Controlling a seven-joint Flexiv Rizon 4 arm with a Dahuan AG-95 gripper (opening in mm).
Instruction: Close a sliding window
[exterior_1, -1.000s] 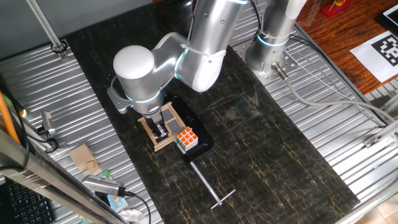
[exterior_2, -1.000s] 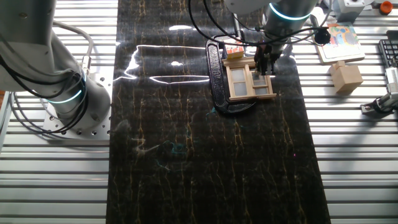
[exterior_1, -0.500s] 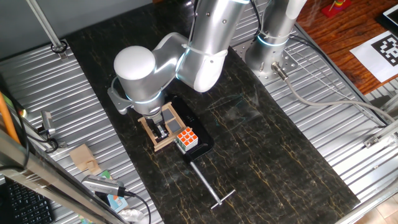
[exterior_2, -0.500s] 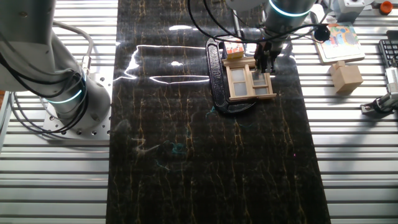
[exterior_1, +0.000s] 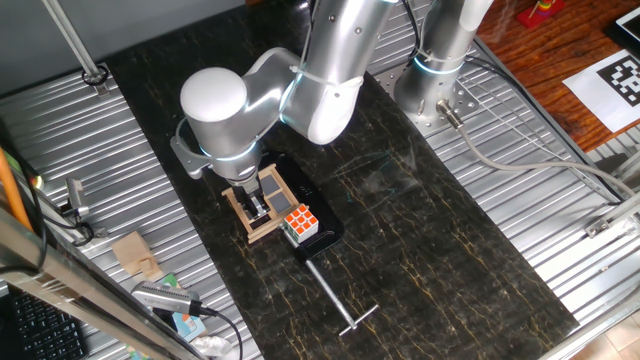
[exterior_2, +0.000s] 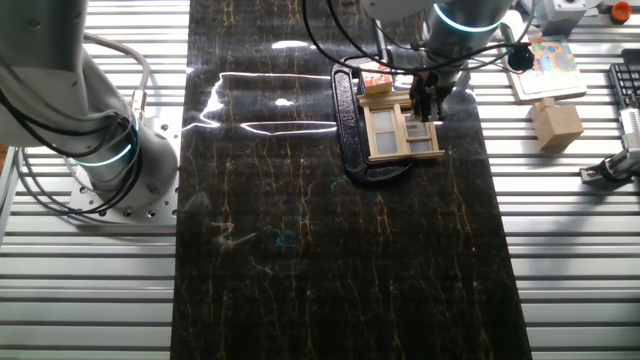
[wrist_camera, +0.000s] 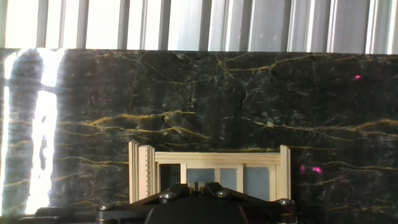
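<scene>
In one fixed view, going left to right, a small wood block (exterior_1: 137, 254) lies well to the left of the gripper (exterior_1: 256, 207), on the ribbed metal beside the dark table (exterior_1: 450, 270). The gripper hangs right over the window (exterior_1: 262, 203), fingers down among its bars, pressed together. The window lies flat by a black C-clamp. Just right of the gripper, touching the frame's end, sits a cube (exterior_1: 299, 223), and beyond it a metal T-rod (exterior_1: 339, 298) runs away across the table.

In the other fixed view the window (exterior_2: 401, 130) shows a tan frame with cross bars, the gripper (exterior_2: 427, 100) at its right upper part.

The window looks light, stiff and thin, likely easy to crack or shove off line. A push on a sash bar along the track seems safer than a pinch; the clamp probably keeps it put.
</scene>
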